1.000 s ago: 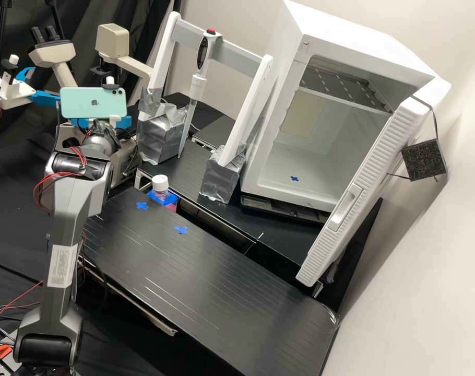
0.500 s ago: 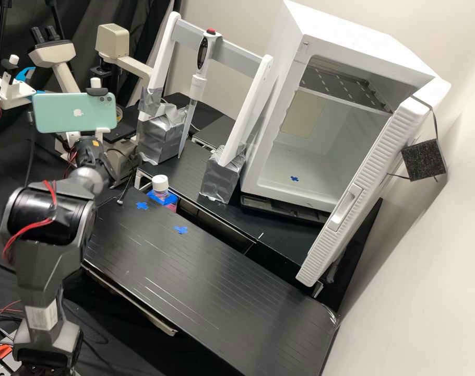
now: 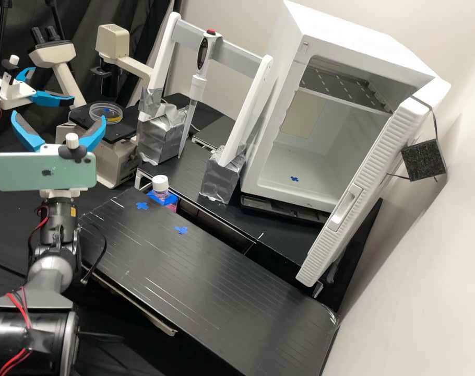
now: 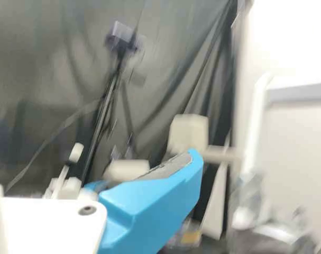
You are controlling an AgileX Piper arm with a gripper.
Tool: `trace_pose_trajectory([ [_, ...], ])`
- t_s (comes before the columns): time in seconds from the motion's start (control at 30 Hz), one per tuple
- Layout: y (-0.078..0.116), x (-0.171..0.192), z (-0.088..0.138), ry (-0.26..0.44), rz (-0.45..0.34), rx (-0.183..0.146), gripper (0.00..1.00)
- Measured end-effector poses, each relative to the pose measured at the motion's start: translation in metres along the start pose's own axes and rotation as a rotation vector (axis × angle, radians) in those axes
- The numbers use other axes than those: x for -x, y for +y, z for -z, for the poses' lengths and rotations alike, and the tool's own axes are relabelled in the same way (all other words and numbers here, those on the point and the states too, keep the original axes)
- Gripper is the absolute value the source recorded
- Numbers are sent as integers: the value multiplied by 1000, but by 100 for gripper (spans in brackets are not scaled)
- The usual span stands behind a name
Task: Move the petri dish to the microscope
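The hand (image 3: 58, 117) stood open, its two blue fingers spread wide and nothing held between them. In the high view the tip of one finger (image 3: 95, 136) lined up with the near edge of the dish (image 3: 105, 113); the two did not touch. A phone (image 3: 43, 171) was mounted behind the fingers.

The dish was found on the stage (image 3: 121, 130) of the microscope (image 3: 112, 162), seemingly flat, with something yellow at its side. Whether it was centred for viewing could not be determined.

In this inspector's judgement the carrying and setting down were complete, and the step in hand was the clearing of the arm from the microscope. The next move called for drawing the hand farther back from the stage. The risk had passed that a fingertip might catch the dish rim and drag it across the stage. No further grasp appeared necessary.

Further out, a white-capped bottle (image 3: 160, 183) stood beside the worktop (image 3: 196, 282). Beyond it the pipette (image 3: 198, 86) hung upright in its rack (image 3: 224, 47), and the incubator (image 3: 321, 167) stood with its door (image 3: 368, 183) open.
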Motion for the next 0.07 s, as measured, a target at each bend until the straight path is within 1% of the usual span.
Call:
trace_pose_trajectory([
  [0.07, -2, 10, -5, -8, -22, -4, 100],
])
